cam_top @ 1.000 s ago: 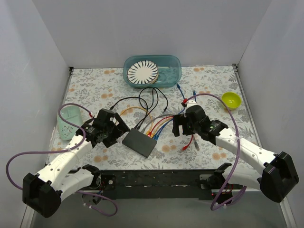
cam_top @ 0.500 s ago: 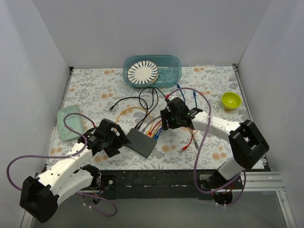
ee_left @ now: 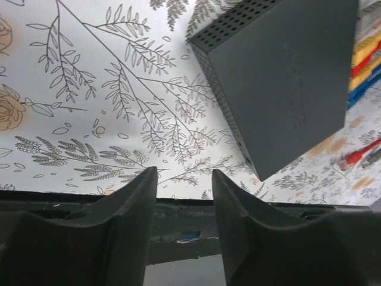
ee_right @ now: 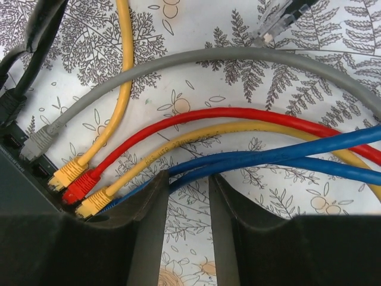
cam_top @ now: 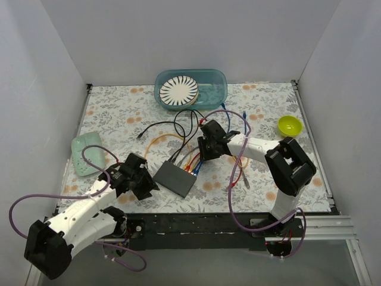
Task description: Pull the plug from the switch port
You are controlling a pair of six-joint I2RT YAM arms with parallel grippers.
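Observation:
The switch, a flat dark grey box, lies on the floral cloth; it also shows in the left wrist view. Grey, yellow, red and another yellow plug sit in its ports, and two blue cables run in beside them. My right gripper hovers over these cables, open with a narrow gap and nothing between the fingers. My left gripper is left of the switch, apart from it, open and empty.
A teal tub with a striped plate stands at the back. A yellow-green bowl is at the right, a pale green tray at the left. Loose red and grey cables lie right of the switch, and black cables lie behind it.
My right arm swung left and now sits over the coloured cables by the switch. My left gripper slid nearer the front edge. Both pairs of jaws have narrowed.

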